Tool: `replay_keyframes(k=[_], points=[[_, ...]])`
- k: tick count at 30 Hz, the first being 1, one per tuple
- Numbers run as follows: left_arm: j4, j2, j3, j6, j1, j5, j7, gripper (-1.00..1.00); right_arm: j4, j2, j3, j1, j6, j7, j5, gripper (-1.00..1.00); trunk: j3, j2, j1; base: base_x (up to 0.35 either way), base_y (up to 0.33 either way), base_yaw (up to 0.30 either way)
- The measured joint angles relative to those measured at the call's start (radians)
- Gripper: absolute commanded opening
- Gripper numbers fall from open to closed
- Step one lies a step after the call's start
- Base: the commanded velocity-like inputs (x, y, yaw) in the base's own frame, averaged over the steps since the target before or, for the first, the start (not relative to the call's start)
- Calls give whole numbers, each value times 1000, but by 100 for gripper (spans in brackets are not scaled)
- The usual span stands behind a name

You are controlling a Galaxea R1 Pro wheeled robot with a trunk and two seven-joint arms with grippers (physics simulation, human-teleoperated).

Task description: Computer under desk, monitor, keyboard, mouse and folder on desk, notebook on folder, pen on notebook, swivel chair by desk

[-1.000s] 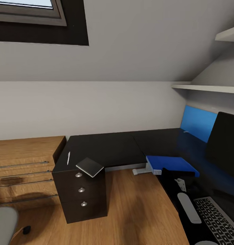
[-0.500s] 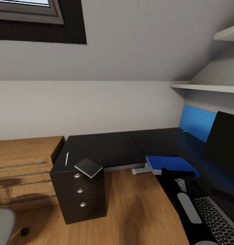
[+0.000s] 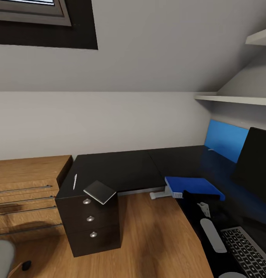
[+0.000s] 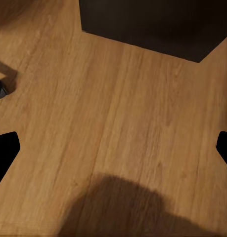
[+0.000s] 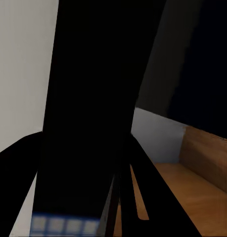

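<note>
— Where is the thin flat grey-covered notebook?

— On the glossy black L-shaped worktop, at the corner above the dark drawers, one corner jutting past the edge. The short slim white pen lies just beside it; the flat bright-blue folder is well apart.

— How will it handle?

— Light, stiff, slippery, I judge; I'd pinch the overhanging corner.

— Your pincers?

— My left pincer gapes wide over the wooden floor, empty. The right I cannot tell.

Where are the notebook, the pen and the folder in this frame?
notebook (image 3: 100,192): head view, centre of its grey cover.
pen (image 3: 75,181): head view, middle of the white shaft.
folder (image 3: 193,183): head view, blue top cover.
</note>
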Motion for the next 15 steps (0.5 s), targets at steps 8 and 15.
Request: replay_keyframes(k=[8,15], points=[[35,-30,24,-10,0,4,2,100,18,21,-9,1,15,11,43,-100,0,0,0,0,0,0],[35,-31,23,-9,0,4,2,100,18,19,-10,3,15,14,66,-100,0,0,0,0,0,0]])
